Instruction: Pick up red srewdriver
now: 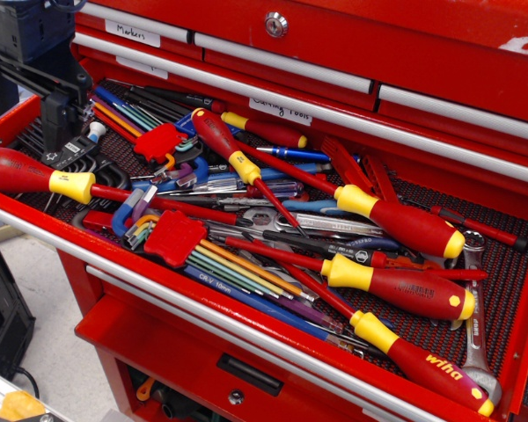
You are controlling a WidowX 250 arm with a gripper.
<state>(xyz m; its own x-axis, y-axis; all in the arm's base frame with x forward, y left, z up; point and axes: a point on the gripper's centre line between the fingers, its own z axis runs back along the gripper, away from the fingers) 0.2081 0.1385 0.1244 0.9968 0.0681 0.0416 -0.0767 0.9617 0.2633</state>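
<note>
- One red srewdriver [411, 226] lies diagonally in the open tool-chest drawer [246, 303], atop other tools.
- Gripper [57, 110] hovers at the drawer's left end; jaws open.

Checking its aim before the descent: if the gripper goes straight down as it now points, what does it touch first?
Probably the black hex keys right under the gripper, not the red screwdriver, whose handle lies just nearer the drawer front. Depth is unclear from this view.

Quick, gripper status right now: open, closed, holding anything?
Gripper: open; holding nothing visible, over the drawer's left end, apart from the red srewdriver.
</note>
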